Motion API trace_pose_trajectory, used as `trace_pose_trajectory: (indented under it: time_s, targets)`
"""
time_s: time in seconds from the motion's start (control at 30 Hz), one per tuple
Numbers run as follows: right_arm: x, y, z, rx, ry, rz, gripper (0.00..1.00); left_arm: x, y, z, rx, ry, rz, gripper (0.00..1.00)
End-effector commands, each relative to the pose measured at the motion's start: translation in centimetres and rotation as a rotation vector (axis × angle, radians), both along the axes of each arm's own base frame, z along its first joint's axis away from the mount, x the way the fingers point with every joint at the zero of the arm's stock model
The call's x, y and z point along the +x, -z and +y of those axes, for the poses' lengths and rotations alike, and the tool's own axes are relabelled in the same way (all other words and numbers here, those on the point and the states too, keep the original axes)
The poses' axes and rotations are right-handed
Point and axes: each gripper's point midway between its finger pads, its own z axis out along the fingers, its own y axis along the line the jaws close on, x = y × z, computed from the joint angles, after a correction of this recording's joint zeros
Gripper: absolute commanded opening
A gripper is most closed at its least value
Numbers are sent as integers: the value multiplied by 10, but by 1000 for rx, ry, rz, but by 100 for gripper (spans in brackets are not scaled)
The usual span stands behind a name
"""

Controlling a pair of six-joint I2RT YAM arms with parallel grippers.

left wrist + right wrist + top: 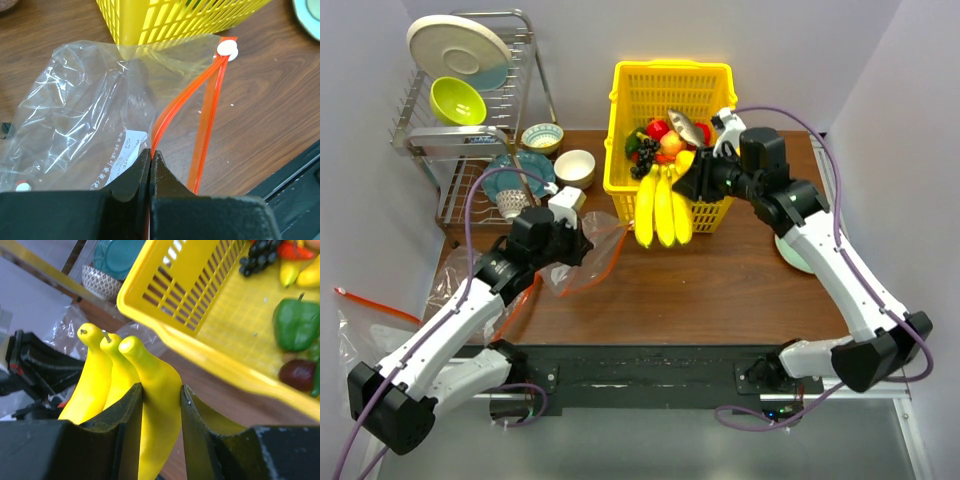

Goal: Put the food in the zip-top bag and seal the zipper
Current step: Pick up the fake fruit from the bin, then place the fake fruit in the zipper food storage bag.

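Observation:
My right gripper (161, 390) is shut on one banana of the yellow banana bunch (125, 385) and holds it in the air in front of the yellow basket (668, 140); the bunch (662, 208) hangs down over the basket's near wall. My left gripper (151, 155) is shut on the orange-red zipper (172, 107) of the clear zip-top bag (85, 120), which it holds up above the table left of the basket (582, 250). The bag's mouth gapes open, with a white slider (226, 49) at its far end. More toy food lies in the basket, including a green pepper (295, 322) and dark grapes (257, 257).
A dish rack (470, 110) with plates and a green bowl stands at the back left, with bowls (573, 167) beside it. A pale plate (795, 255) lies under the right arm. Another clear bag (365, 325) hangs off the left table edge.

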Motion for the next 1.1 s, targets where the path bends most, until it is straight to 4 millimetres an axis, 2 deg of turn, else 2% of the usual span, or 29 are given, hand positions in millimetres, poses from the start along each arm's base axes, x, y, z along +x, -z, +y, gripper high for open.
trace_pose_trajectory:
  time_s: [0.0, 0.03, 0.07, 0.2, 0.33, 0.5, 0.57, 0.63, 0.77, 0.93, 1.07]
  targets:
    - [-28, -30, 5, 163, -24, -53, 0, 5, -22, -9, -84, -36, 26, 0]
    - [-31, -19, 5, 171, -15, -29, 0, 6, -24, -10, -90, -41, 34, 0]
    - [-34, -23, 2, 184, -4, -42, 0, 8, -22, -11, -91, -48, 46, 0]
    - [-40, -11, 3, 181, 9, -16, 0, 12, -21, -18, -126, -72, 103, 0]
    - [-48, 1, 15, 127, -1, -17, 0, 12, -22, -28, -178, -77, 149, 0]
    - [-48, 17, 24, 30, 36, -37, 0, 11, -22, -26, -212, -133, 194, 0]
    - [-42, 22, 16, -24, 118, -59, 0, 11, -25, -25, -224, -155, 199, 0]
    - [-44, 21, 19, -76, 152, -93, 0, 11, -28, -23, -234, -171, 200, 0]
    - [-37, 24, 8, -171, 281, -141, 0, 10, -33, -25, -280, -201, 216, 0]
    - [-30, 14, -1, -192, 420, -210, 0, 13, -38, -25, -324, -232, 209, 0]
    - [-25, 11, 0, -198, 468, -232, 0, 16, -48, -28, -378, -254, 198, 0]
